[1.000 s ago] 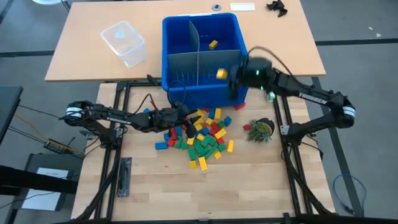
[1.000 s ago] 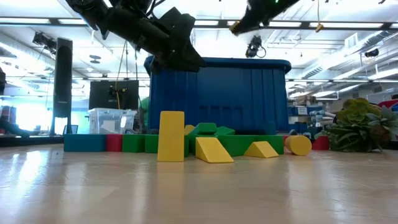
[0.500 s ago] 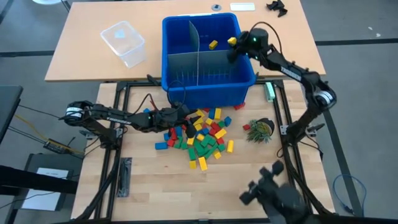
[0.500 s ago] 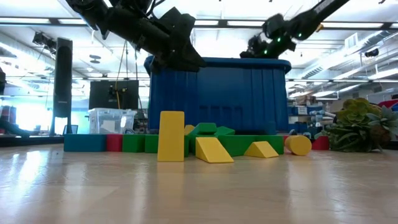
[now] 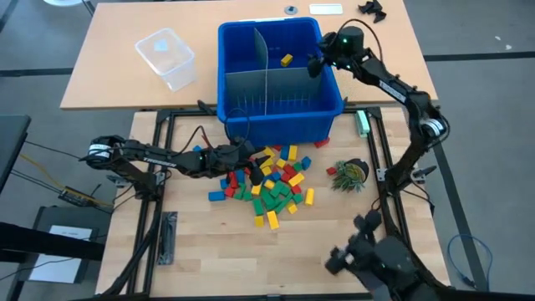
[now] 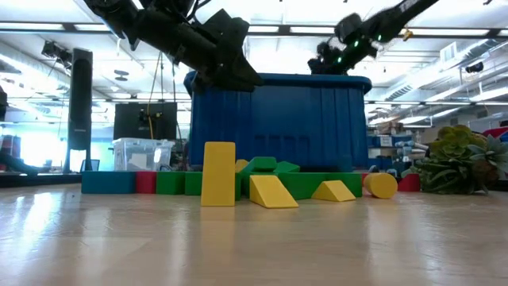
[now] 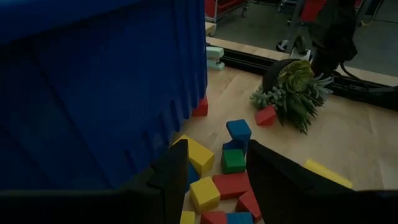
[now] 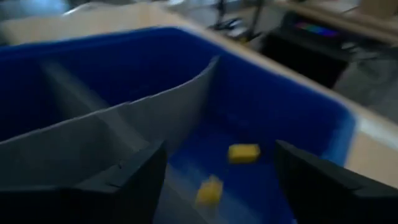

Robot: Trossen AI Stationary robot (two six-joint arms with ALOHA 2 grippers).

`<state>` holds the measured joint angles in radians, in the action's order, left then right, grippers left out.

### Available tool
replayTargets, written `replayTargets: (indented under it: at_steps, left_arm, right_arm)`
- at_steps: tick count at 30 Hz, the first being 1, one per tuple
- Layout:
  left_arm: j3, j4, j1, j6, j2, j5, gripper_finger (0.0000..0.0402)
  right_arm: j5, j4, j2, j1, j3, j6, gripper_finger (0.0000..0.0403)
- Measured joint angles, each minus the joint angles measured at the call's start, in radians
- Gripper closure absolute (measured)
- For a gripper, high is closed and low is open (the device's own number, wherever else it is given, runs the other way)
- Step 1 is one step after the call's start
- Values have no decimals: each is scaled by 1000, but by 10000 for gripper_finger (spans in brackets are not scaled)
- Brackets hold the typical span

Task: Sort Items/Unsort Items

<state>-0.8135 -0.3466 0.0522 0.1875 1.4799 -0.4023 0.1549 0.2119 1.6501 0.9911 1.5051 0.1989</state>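
We find the right gripper (image 5: 318,65) spread wide and empty above the blue bin's (image 5: 328,104) far-right compartment, two yellow blocks (image 8: 243,152) inside, the left gripper (image 7: 216,180) parted, empty over the pile (image 5: 272,182); lift clear before returning.

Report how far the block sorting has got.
Done: a yellow block lies in the blue bin's far right compartment; the right wrist view shows a second yellow block there. In hand: nothing; the right gripper hangs open over that compartment, and the left gripper, open and empty, is at the pile. Left: most blocks lie on the table, all four colours mixed.
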Motion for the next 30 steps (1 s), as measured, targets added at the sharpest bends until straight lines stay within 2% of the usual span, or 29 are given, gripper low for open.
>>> replayTargets:
  at_steps: [6, 9, 14, 19, 22, 30]
  left_arm:
    - [0, -1, 0, 0, 0, 0, 234]
    - [0, 0, 0, 0, 0, 0, 234]
    - [0, 0, 0, 0, 0, 0, 234]
    - [0, 0, 0, 0, 0, 0, 234]
    - [0, 0, 0, 0, 0, 0, 234]
    - [0, 0, 0, 0, 0, 0, 234]
  right_arm:
    - [192, 357, -162, -120, 0, 96, 111]
    - [213, 503, -228, -224, -7, 117, 117]
    - [216, 636, -324, -435, -86, 108, 128]
    - [205, 680, -392, -637, -232, 94, 137]
    - [159, 649, -404, -731, -325, 112, 139]
    - [150, 547, -348, -861, -494, 278, 140]
